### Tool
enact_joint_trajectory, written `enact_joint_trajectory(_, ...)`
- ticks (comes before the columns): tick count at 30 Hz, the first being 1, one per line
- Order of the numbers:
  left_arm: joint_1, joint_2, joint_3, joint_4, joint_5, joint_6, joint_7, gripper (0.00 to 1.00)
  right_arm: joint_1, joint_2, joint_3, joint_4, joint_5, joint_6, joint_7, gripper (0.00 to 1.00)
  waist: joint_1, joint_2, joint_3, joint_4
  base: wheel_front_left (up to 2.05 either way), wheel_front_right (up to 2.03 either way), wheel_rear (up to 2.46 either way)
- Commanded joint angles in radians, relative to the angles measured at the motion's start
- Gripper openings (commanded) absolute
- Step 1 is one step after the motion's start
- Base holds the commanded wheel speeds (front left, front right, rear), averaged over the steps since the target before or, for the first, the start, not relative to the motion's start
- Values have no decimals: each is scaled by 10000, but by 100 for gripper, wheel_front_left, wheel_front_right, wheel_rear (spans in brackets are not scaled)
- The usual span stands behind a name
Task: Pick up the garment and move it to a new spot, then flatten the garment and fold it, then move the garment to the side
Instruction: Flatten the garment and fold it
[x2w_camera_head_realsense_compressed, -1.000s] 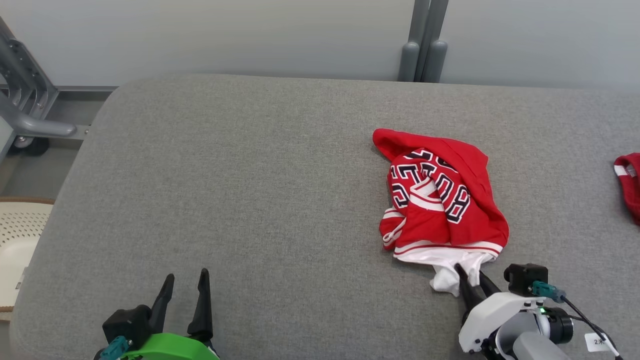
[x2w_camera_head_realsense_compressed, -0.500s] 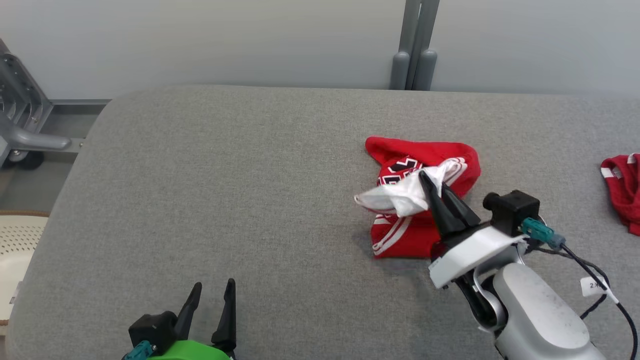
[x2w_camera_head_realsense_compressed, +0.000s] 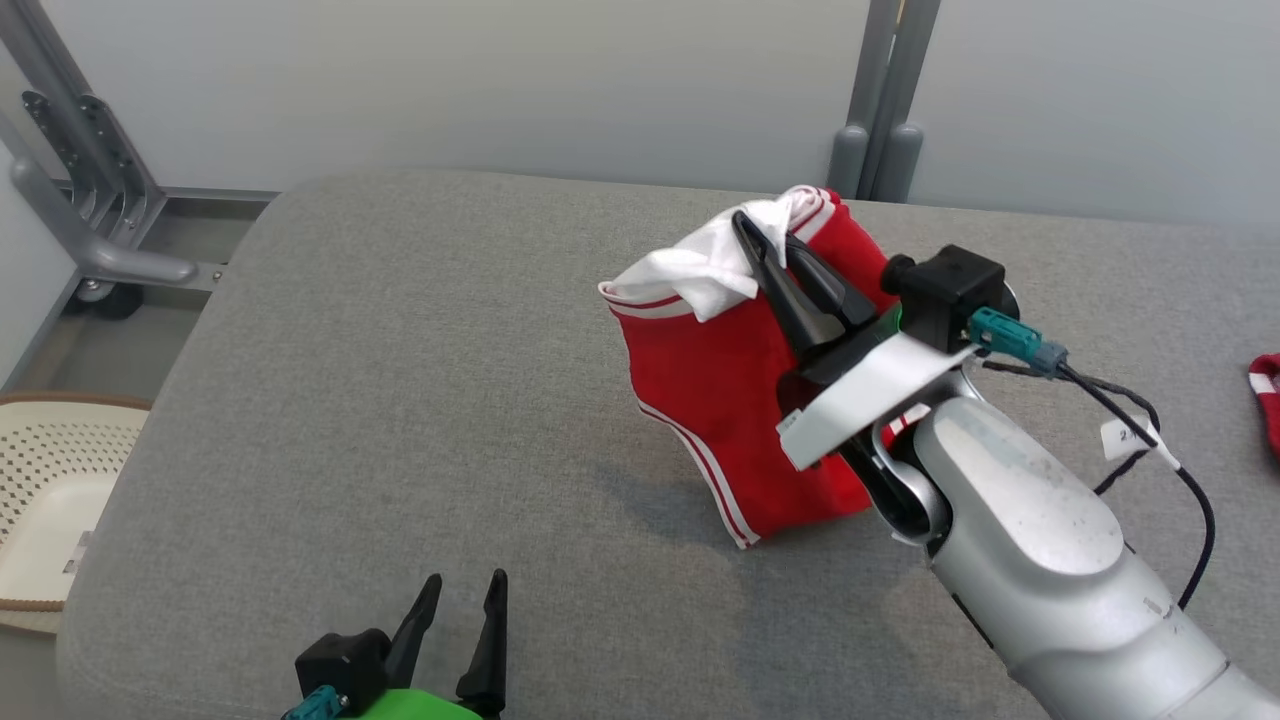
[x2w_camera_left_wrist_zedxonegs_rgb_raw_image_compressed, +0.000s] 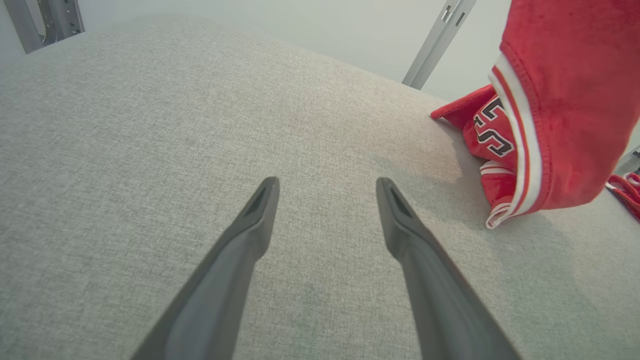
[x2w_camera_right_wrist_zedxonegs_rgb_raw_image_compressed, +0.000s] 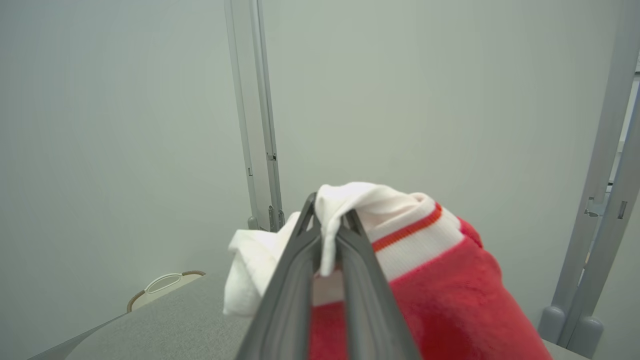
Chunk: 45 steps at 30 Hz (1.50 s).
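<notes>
The grey fabric-covered counter (x2w_camera_head_realsense_compressed: 400, 400) is open across its left and middle, ahead of the left pincer (x2w_camera_head_realsense_compressed: 465, 578). On the right, the red garment with white trim (x2w_camera_head_realsense_compressed: 720, 390) hangs from the right pincer (x2w_camera_head_realsense_compressed: 764, 228) down to the counter, and the silver forearm (x2w_camera_head_realsense_compressed: 1020, 510) bars the near right. 2 grey upright posts (x2w_camera_head_realsense_compressed: 880, 150) stand behind the far edge.

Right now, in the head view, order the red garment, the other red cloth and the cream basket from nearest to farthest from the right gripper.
1. Red garment, its white edge pinched in the right gripper's jaws.
2. Other red cloth, at the table's right side.
3. Cream basket, beyond the table's far left end.
</notes>
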Motion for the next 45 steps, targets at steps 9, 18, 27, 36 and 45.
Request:
enact_joint_trajectory(9,-248,-22,-545,175,-221,-27,-26,100,-2252,287,225,639,105,-4,-30,0,0,0,292,1048,0,0,0)
enact_joint_trajectory(18,-385,-34,-703,287,-256,-27,-26,100,-3555,292,-615,290,7,-4,-30,0,0,0,430,1578,0,0,0)
enact_joint_trajectory(27,-386,-38,-524,148,-405,-27,-26,100,-1968,-902,-286,480,548,-6,-30,0,0,0,653,792,0,0,0)
enact_joint_trajectory(36,-671,-38,-603,166,-291,-27,-26,100,837,-2307,-2194,1874,935,-4,-30,0,0,0,965,-78,0,0,0)
enact_joint_trajectory(45,-776,87,-631,303,-144,-27,-26,100,1762,-1983,-4302,3004,431,-4,-30,100,0,0,1111,-449,0,0,0)
